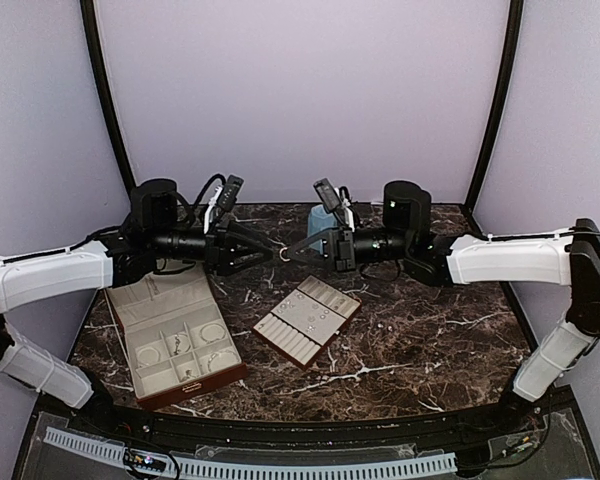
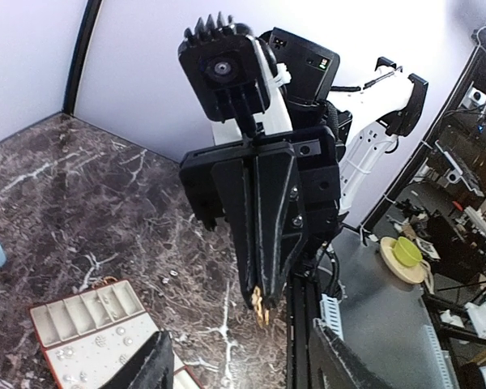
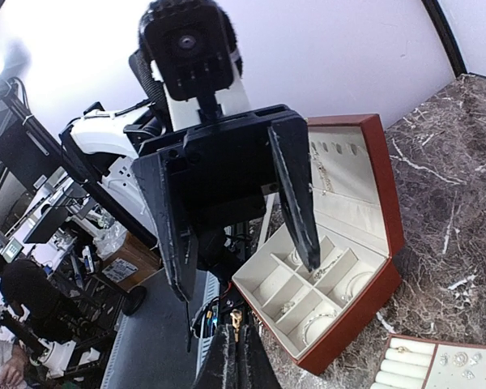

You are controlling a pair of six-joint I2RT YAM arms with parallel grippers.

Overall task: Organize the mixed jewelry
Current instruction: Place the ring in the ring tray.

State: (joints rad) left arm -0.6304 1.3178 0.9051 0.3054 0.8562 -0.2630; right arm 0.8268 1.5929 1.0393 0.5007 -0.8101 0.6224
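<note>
Top external, right pincer (image 1: 291, 251) pinching jewelry piece (image 1: 283, 253)

Glossy veined marble-look table (image 1: 420, 340), matt cream box lining (image 1: 150, 300), silvery metal jewelry (image 1: 212, 333).

Right gripper (image 2: 259, 298) fills the centre, tips toward the lens, fingers pressed together. A tiny pale-gold piece (image 2: 262, 308) is pinched at the tips. Left gripper (image 2: 239, 356) at the bottom edge, fingers (image 2: 150, 365) spread wide, clear of the piece. Dark marble table (image 2: 81, 186) beneath. Cream tray (image 2: 73, 316) lower left, with studs (image 2: 105, 340) on its flat pad.
</note>
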